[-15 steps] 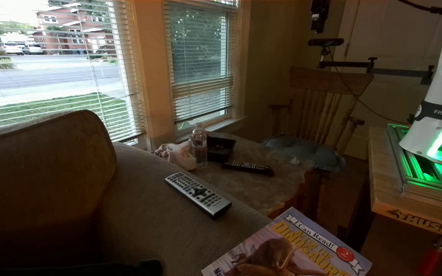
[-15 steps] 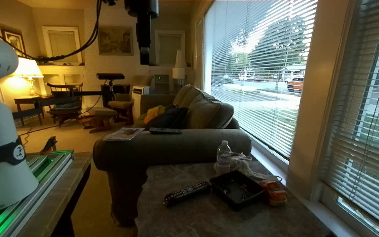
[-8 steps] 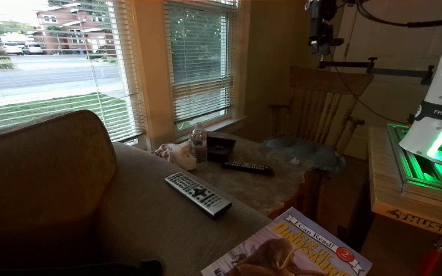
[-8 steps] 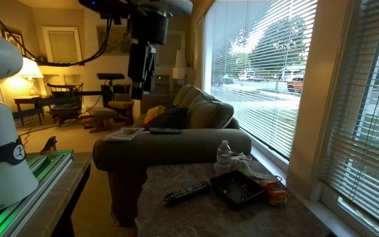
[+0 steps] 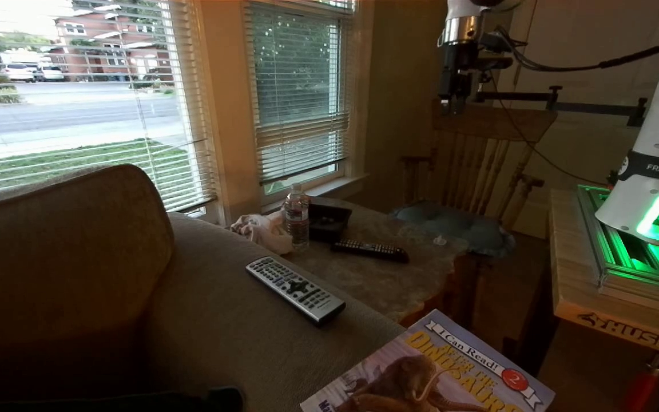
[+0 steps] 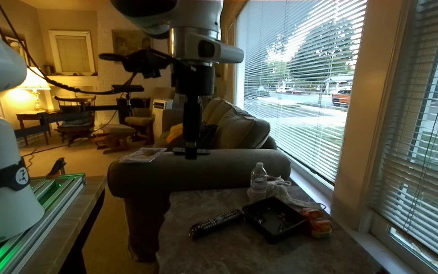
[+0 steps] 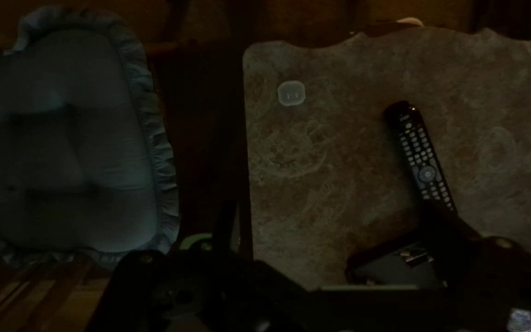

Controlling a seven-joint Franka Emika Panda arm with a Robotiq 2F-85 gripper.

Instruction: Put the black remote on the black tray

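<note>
The black remote [image 5: 370,250] lies flat on the stone-topped table, shown in both exterior views [image 6: 216,223]. In the wrist view it is a black bar with pale buttons [image 7: 420,152], its lower end hidden by a finger. The black tray [image 6: 280,236] is a low-walled square box beside one end of the remote, holding a few small items. It is partly behind the bottle in an exterior view [image 5: 338,216] and partly covered by my gripper in the wrist view [image 7: 380,272]. My gripper [image 7: 332,219] is open and empty, high above the table [image 5: 452,109] [image 6: 191,154].
A water bottle [image 5: 297,220], a white bag [image 5: 266,233] and an orange package [image 6: 319,223] stand around the tray. A small clear piece [image 7: 291,93] lies near the table edge. A silver remote [image 5: 295,289] and a book [image 5: 432,372] lie on the sofa arm. A cushioned chair [image 7: 72,138] adjoins.
My gripper has come down from the top of the exterior views, and the wrist has turned. The remotes, tray and other objects have not moved.
</note>
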